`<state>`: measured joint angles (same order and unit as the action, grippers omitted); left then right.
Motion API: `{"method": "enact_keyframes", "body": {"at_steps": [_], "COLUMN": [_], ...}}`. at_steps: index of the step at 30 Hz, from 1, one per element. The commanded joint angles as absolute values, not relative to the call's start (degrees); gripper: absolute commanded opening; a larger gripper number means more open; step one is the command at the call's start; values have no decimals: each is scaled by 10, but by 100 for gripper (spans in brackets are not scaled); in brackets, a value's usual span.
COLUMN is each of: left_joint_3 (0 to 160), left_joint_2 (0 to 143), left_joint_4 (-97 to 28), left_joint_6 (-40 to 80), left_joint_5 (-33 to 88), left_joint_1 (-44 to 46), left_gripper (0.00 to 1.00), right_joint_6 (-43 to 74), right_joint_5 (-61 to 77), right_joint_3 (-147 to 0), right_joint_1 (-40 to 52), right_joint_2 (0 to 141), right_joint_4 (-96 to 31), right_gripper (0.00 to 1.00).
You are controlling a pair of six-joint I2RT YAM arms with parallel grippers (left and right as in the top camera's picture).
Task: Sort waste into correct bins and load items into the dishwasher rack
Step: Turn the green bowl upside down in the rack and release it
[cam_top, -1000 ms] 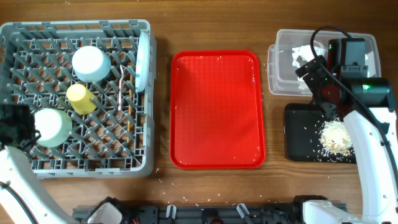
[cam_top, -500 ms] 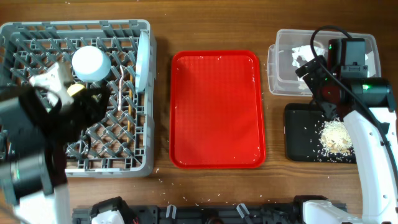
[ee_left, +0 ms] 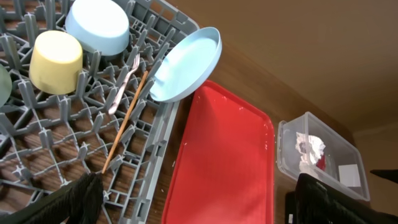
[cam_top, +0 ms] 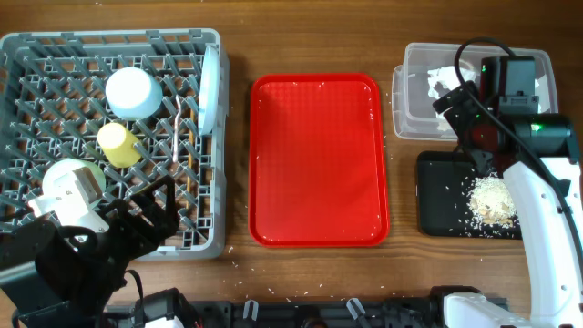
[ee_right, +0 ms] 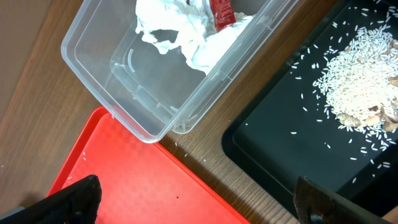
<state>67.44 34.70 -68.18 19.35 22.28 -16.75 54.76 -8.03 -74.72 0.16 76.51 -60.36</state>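
Overhead view shows the rack (cam_top: 27,55) at the left, already loaded. The blue bowl (cam_top: 133,92), cup (cam_top: 116,143) and green bowl (cam_top: 71,170) sit among the pegs, and the plate (cam_top: 211,87) stands on edge at its right side. The fork (ee_left: 123,84) and chopsticks (ee_left: 127,118) lie across the lattice. The tissue (ee_right: 186,31) and wrapper (ee_right: 222,12) are in the tub (cam_top: 419,68), and the scraps (ee_right: 360,81) lie in the black tray (ee_right: 273,143) just beside it. The red tray (cam_top: 319,159) in the middle carries only a few crumbs.

The left gripper (ee_left: 199,199) hangs at the rack's near edge, fingers wide apart and holding nothing. The right gripper (ee_right: 196,202), above the tub's corner, is also wide and empty.

I judge that sorting and loading are finished. The next move probably calls only for drawing both arms away, with care not to knock the leaning plate.
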Motion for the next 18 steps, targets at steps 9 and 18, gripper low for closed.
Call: {"method": "enact_keyframes", "body": {"at_steps": [9, 18], "left_joint_3": [653, 367], "left_joint_2": [348, 277], "left_joint_4": [-773, -445], "left_joint_6": [120, -9], "left_joint_5": [188, 188], "left_joint_1": [-165, -71], "left_gripper": [100, 100], "right_joint_6": [542, 542], "right_joint_5": [-94, -94], "right_joint_3": [-753, -753], "right_joint_1": [0, 0], "right_joint_2": [767, 767], "right_joint_4": [-602, -602], "right_gripper": [100, 100]}}
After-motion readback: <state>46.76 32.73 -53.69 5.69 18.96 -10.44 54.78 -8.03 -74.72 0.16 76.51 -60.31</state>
